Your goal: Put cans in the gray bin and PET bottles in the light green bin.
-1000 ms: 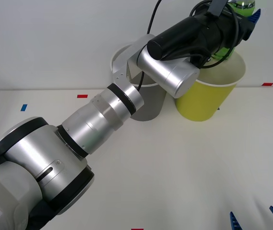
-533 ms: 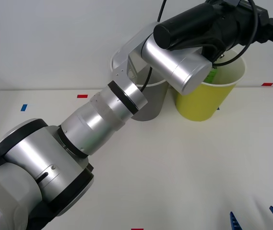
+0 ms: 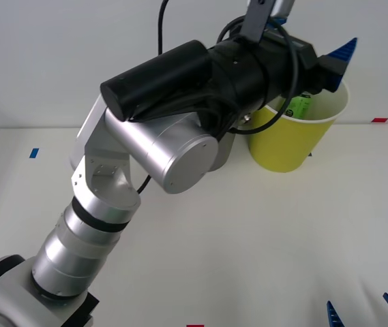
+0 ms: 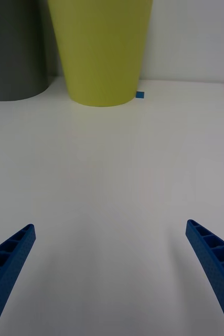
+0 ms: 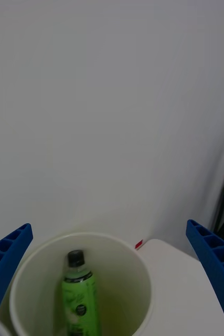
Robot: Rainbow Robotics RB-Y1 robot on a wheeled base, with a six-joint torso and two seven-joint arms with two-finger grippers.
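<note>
The PET bottle (image 5: 79,300), with its green label and black cap, stands leaning inside the light green bin (image 3: 286,146), where its label (image 3: 299,105) shows past the rim. My left gripper (image 3: 337,61) hovers open just above that bin's rim (image 5: 143,273), holding nothing. Most of the gray bin (image 3: 225,148) is hidden behind my left arm; its side (image 4: 12,52) shows beside the light green bin (image 4: 98,47). My right gripper (image 3: 364,310) waits open and low near the table's front right edge. Cans are out of view.
My left arm's big silver elbow (image 3: 163,146) spans the middle of the front view above the white table (image 3: 262,238). Small red (image 3: 380,120) and blue (image 3: 34,152) tape marks lie on the table. A wall stands close behind the bins.
The left gripper has let go of the bottle, which dropped into the light green bin. The left arm's elbow has swung up and toward the camera. The right arm has not moved.
</note>
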